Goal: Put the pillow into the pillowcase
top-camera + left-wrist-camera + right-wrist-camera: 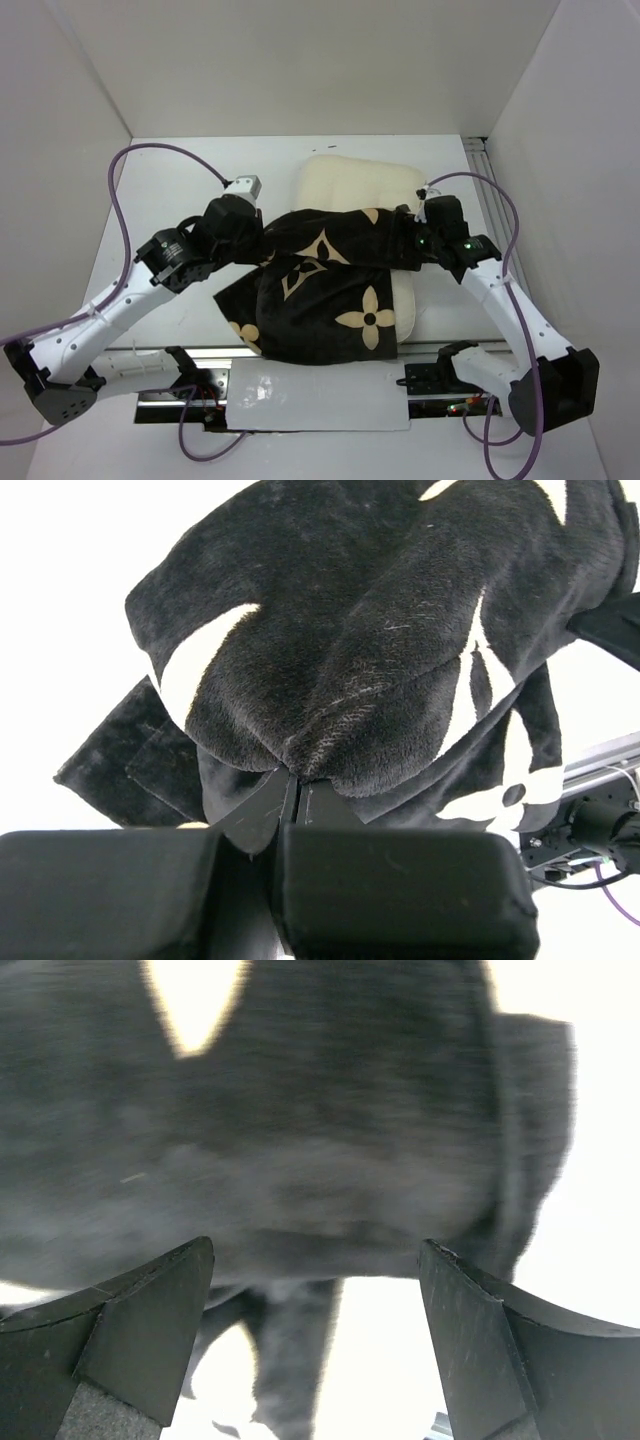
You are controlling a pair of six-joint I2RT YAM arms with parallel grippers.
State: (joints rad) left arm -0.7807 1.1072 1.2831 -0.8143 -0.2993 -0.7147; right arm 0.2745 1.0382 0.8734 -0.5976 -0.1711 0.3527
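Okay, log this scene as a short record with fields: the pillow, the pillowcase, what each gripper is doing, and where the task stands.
pillow: cream, lying on the table; only its far edge and right edge show
pillowcase: dark with tan flowers, bunched over the pillow; cannot tell whether any of the pillow is inside
left gripper: shut, pinching a fold at the pillowcase's far left part
right gripper: open, fingers wide apart, blurred pillowcase fabric just ahead
task state: not done, part of the pillow uncovered

Cream pillow (358,180), far end and right edge bare, otherwise beneath rumpled dark flower-printed pillowcase (320,300).
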